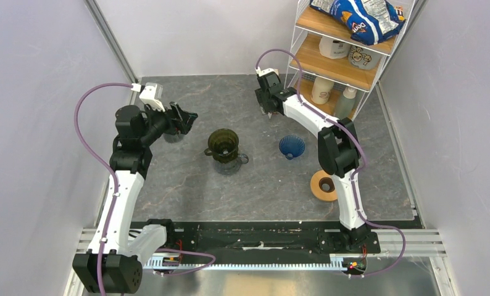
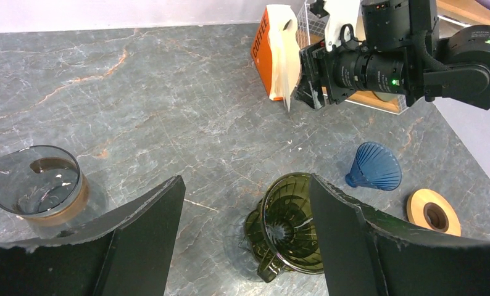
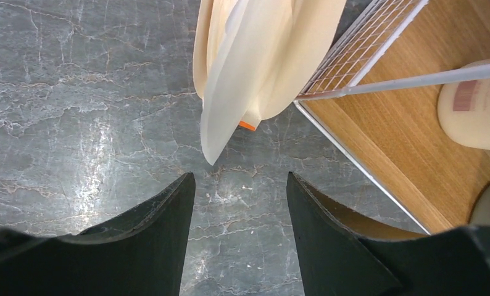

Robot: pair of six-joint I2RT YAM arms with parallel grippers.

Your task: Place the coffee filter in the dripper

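Observation:
The dark olive-green dripper [image 1: 223, 143] stands mid-table and is empty; it also shows in the left wrist view [image 2: 290, 223]. My left gripper [image 1: 186, 118] is open and empty, raised to the dripper's left [image 2: 245, 185]. A cream stack of filters [image 3: 292, 55] stands in an orange COFFEE box [image 2: 261, 46] by the shelf. One thin off-white coffee filter [image 3: 227, 111] hangs out in front of the stack. My right gripper [image 1: 268, 106] is open [image 3: 239, 185]; the filter's tip lies just ahead of its fingertips, not between them.
A wire and wood shelf [image 1: 344, 58] with bottles and a chip bag stands at the back right, close to my right gripper. A blue ribbed cone [image 1: 291, 146] and a wooden ring [image 1: 324, 185] lie right of the dripper. A glass carafe [image 2: 36, 188] sits under my left gripper.

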